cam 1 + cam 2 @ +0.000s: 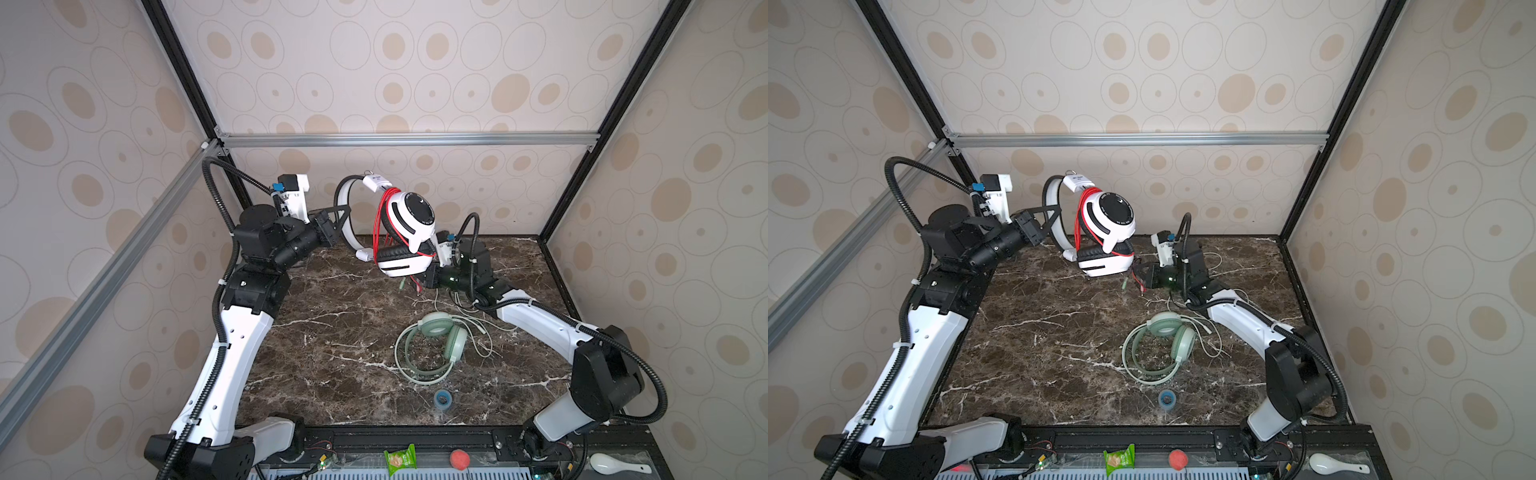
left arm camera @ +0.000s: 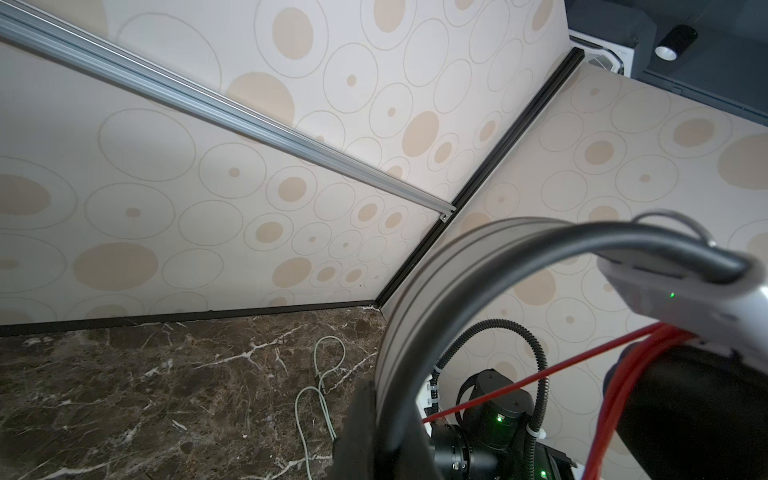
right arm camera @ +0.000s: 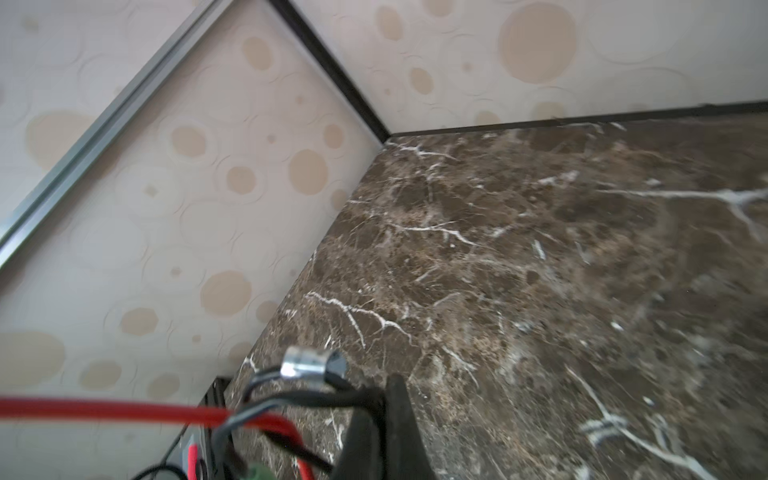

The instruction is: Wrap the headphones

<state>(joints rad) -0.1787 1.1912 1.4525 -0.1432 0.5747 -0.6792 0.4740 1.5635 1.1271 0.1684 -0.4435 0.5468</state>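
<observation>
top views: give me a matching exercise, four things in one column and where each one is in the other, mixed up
1 white-and-black headphones
2 mint green headphones
3 blue tape roll
4 white spoon

a near the marble's front edge
b front ledge, far right
c held up by the left gripper
d flat on the marble, cable loose around it

Pairs: 1-c, 2-d, 3-a, 4-b

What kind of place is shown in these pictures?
Probably a robot test booth rather than a home. A left arm and a right arm stand at a marble-look table with green headphones on it, and patterned wall panels on a metal frame enclose it.
</observation>
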